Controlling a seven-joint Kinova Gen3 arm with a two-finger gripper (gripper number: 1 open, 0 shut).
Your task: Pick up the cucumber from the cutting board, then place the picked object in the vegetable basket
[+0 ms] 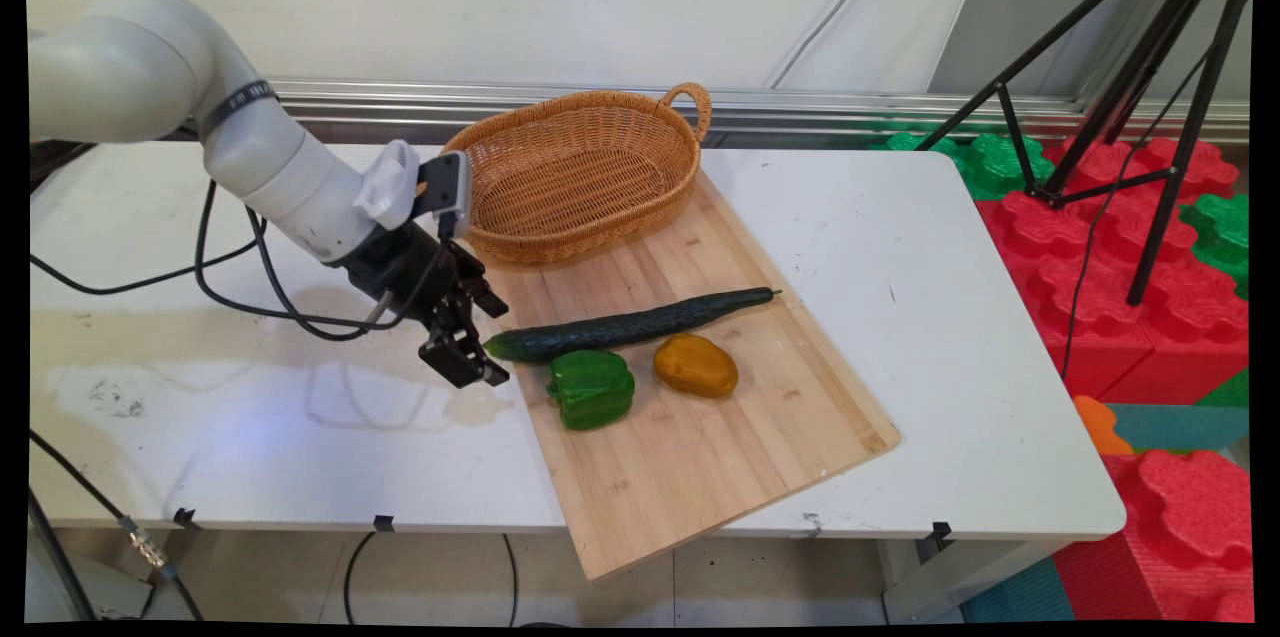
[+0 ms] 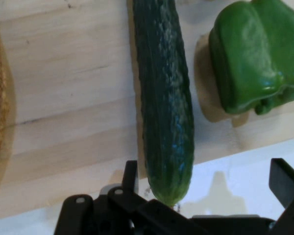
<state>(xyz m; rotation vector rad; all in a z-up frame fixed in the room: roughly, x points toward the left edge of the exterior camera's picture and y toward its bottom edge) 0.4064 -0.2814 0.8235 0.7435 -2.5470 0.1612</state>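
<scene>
The pincer (image 1: pixel 478 353) hangs spread wide and empty just off the blunt end of the cucumber (image 1: pixel 625 324), which lies across the wooden board (image 1: pixel 700 457) on the bench (image 1: pixel 950 317), with a green pepper (image 1: pixel 591 388) at its 6 o'clock and a wicker basket (image 1: pixel 580 172) at 12.

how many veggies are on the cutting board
3, all on the wooden board: a cucumber lying across its middle, a green pepper just in front, and a yellow-orange one beside it. None appear hidden.
</scene>
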